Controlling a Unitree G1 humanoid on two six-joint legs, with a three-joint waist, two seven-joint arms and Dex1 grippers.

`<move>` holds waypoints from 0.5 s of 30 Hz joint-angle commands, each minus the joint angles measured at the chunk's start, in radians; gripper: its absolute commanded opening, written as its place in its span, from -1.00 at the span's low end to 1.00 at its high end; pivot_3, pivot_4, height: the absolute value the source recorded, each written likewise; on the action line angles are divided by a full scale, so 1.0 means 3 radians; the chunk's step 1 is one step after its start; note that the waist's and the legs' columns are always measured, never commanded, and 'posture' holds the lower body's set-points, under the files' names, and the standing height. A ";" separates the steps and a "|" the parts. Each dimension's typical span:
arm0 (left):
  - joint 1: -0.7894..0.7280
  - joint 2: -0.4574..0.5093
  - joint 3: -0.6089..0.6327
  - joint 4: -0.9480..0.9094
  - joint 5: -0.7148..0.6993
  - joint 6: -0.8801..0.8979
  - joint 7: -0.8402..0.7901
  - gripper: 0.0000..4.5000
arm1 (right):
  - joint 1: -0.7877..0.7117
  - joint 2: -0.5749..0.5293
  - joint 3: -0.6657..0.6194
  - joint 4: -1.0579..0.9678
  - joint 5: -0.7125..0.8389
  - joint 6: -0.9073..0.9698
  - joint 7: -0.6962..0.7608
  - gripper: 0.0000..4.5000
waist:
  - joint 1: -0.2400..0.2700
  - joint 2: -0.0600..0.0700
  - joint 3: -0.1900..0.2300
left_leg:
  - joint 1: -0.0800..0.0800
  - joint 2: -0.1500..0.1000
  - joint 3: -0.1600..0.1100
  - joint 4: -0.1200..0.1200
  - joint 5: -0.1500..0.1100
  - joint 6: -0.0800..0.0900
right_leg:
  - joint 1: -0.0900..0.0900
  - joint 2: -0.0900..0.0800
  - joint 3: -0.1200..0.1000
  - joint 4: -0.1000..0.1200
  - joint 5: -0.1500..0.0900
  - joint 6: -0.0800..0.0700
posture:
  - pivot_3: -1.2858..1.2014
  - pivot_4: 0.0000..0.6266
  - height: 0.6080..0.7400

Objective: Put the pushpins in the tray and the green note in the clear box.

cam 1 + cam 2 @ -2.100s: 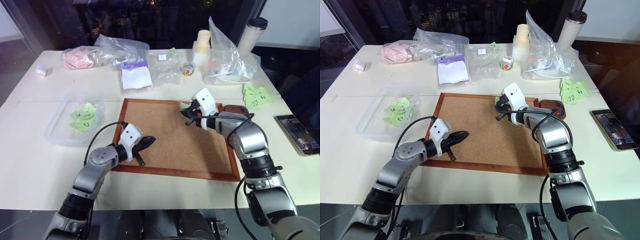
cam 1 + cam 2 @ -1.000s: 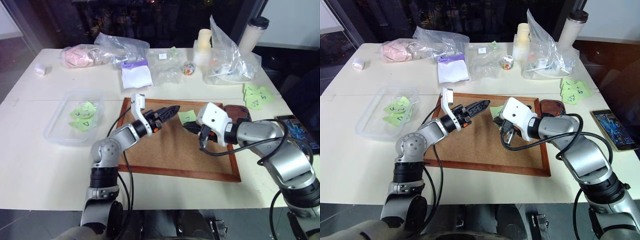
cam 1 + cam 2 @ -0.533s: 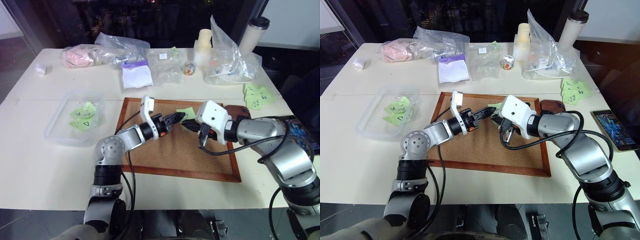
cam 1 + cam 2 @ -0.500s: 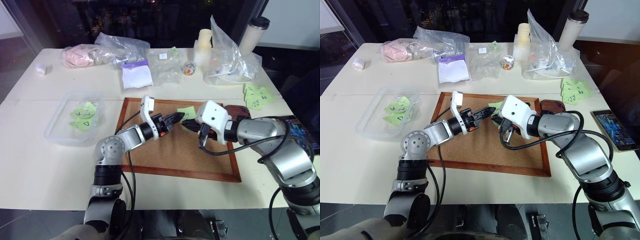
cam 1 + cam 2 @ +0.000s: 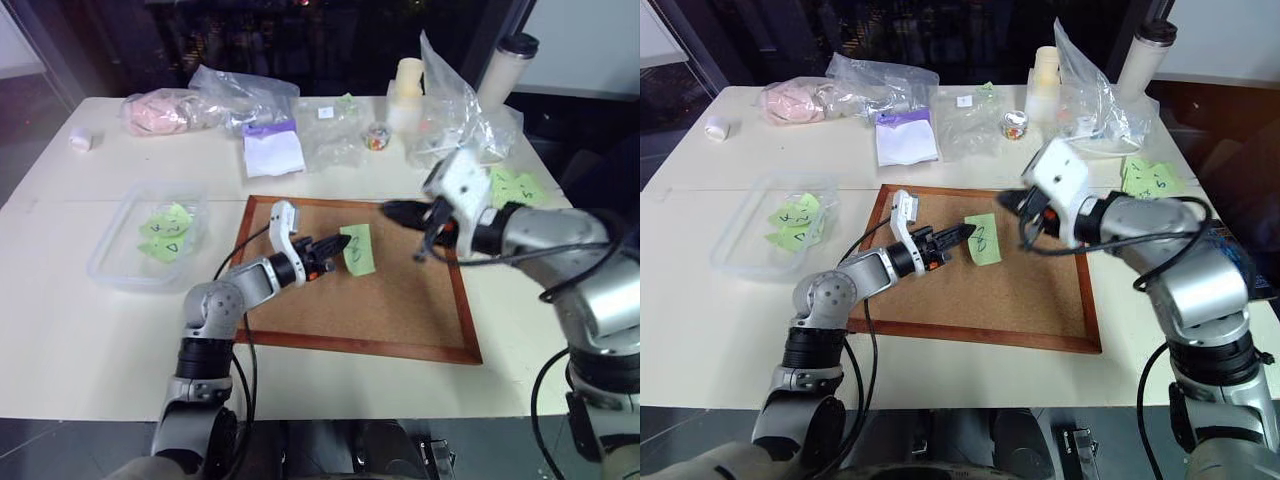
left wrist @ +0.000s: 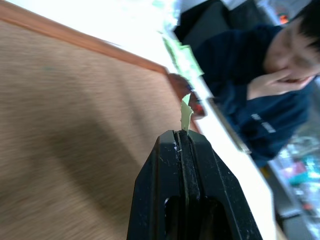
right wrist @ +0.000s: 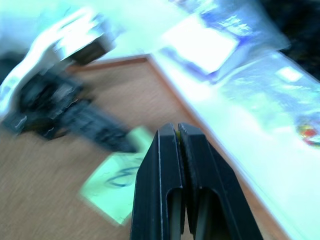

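Green note (image 5: pixel 358 249): you have it pinched by one edge in the left tool, hanging free just above the cork board, scribble side showing; held by the margin so that it can be carried off flat.
Left tool (image 5: pixel 340 242): jaws closed on the note's edge, over the middle of the board.
Right tool (image 5: pixel 393 210): jaws shut, raised over the board's far right part; it may hold a pushpin just drawn from the note, but the pin is too small for you to confirm.
Clear box (image 5: pixel 115 258): on the worktop to the left of the board, well apart from the held note; other green notes already lie inside. Your note must travel leftward to reach it.
Tray: on the worktop by the board's far right corner, hidden here behind your right arm.
Cork board (image 5: pixel 300 320): wood-framed, central on the worktop.
Worktop (image 5: pixel 90 340): pale; plastic bags along the far edge.
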 commanded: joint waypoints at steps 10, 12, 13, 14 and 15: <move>0.0366 0.1040 -0.0461 -0.1022 0.0477 -0.0607 -0.0894 -0.97 | 0.0226 0.0008 -0.0551 0.1869 -0.0403 -0.0690 -0.0523 -1.00 | -0.0009 0.0002 0.0000 | 0.0000 0.0001 0.0008 -0.0004 0.0000 0.0000 | -0.0001 0.0000 0.0003 -0.0005 0.0000 0.0000 | 0.03 -0.52 1.00; 0.0414 0.1175 -0.0418 -0.1089 0.0459 -0.0633 -0.0994 -0.97 | 0.0257 0.0031 -0.0534 0.1978 -0.0431 -0.0766 -0.0538 -1.00 | -0.0020 0.0003 0.0000 | 0.0000 0.0001 0.0008 -0.0005 0.0000 0.0000 | -0.0002 0.0001 0.0003 -0.0005 0.0000 0.0000 | 0.03 -0.52 1.00; 0.0423 0.1220 -0.0390 -0.1100 0.0461 -0.0646 -0.1011 -0.97 | 0.0259 0.0048 -0.0537 0.2022 -0.0425 -0.0789 -0.0538 -1.00 | -0.0027 0.0006 0.0000 | 0.0000 0.0002 0.0009 -0.0005 0.0000 0.0000 | -0.0002 0.0002 0.0005 -0.0005 0.0000 0.0000 | 0.03 -0.52 1.00; 0.0421 0.1265 -0.0344 -0.1087 0.0479 -0.0671 -0.1009 -0.97 | 0.0264 0.0045 -0.0507 0.2088 -0.0472 -0.0843 -0.0557 -1.00 | -0.0028 0.0007 0.0001 | 0.0001 0.0002 0.0010 -0.0005 0.0000 0.0000 | -0.0002 0.0003 0.0006 -0.0003 0.0000 0.0000 | 0.03 -0.52 1.00; 0.0414 0.1306 -0.0295 -0.1069 0.0490 -0.0689 -0.1005 -0.97 | 0.0271 0.0043 -0.0481 0.2145 -0.0508 -0.0901 -0.0559 -1.00 | -0.0026 0.0007 0.0001 | 0.0002 0.0002 0.0010 -0.0005 0.0000 0.0000 | -0.0003 0.0003 0.0006 -0.0002 0.0000 0.0000 | 0.03 -0.52 1.00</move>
